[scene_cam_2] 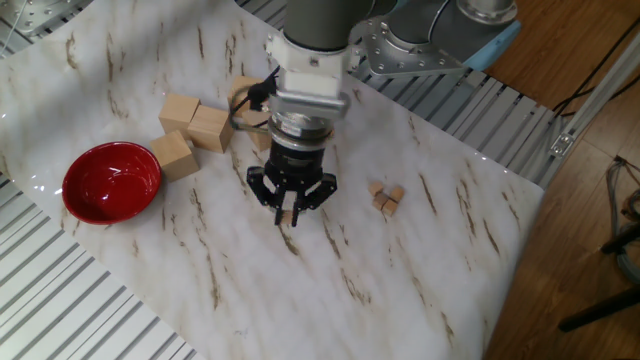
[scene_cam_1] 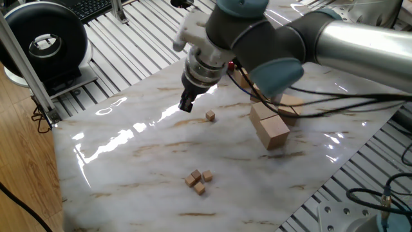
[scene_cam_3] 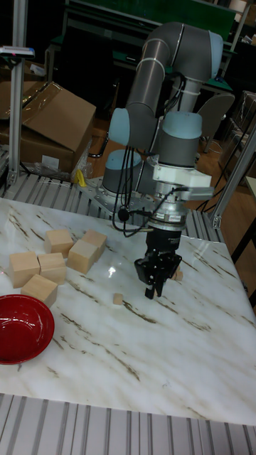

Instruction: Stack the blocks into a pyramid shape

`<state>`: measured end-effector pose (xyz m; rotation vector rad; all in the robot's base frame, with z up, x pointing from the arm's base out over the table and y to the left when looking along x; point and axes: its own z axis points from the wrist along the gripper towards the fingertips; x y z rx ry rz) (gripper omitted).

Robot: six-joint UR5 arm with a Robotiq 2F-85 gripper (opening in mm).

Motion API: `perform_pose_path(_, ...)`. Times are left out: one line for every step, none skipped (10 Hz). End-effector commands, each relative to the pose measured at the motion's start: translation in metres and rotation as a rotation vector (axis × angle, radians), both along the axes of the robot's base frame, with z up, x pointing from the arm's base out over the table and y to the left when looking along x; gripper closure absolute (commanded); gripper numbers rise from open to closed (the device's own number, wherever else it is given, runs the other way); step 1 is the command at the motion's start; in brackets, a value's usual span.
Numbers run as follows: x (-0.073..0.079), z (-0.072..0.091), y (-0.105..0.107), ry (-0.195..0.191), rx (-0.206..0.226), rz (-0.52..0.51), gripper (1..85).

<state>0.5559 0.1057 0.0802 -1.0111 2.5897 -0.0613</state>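
One tiny tan block (scene_cam_1: 210, 115) lies alone on the marble table (scene_cam_1: 129, 161); it also shows in the tall fixed view as the lone block (scene_cam_3: 118, 298). Four more tiny blocks (scene_cam_1: 199, 180) sit in a loose flat cluster, the same cluster (scene_cam_2: 386, 196) appearing in the other fixed view. No pyramid shape shows. My gripper (scene_cam_1: 187, 105) points down just beside the lone block, slightly above the table, apart from it. The gripper (scene_cam_3: 156, 286) is closed with a tiny block between its fingers. In the other fixed view the gripper (scene_cam_2: 291, 205) hides the lone block.
Several large pale wooden blocks (scene_cam_2: 195, 125) stand behind the gripper, also seen as big blocks (scene_cam_1: 269, 127) under the arm. A red bowl (scene_cam_2: 110, 182) sits at one table corner. Slatted metal rails (scene_cam_1: 141, 45) surround the marble top.
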Motion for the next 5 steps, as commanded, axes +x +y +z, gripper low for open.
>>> perform_pose_path(0.015,0.012,0.001,-0.04,-0.17,0.316,84.7)
perform_pose_path(0.028,0.017,-0.004,-0.094,-0.239,0.416,84.7)
perform_pose_path(0.038,0.02,-0.002,-0.137,-0.27,0.511,84.7)
perform_pose_path(0.039,0.021,0.0,-0.144,-0.278,0.566,84.7)
perform_pose_path(0.038,0.021,0.001,-0.141,-0.275,0.604,84.7)
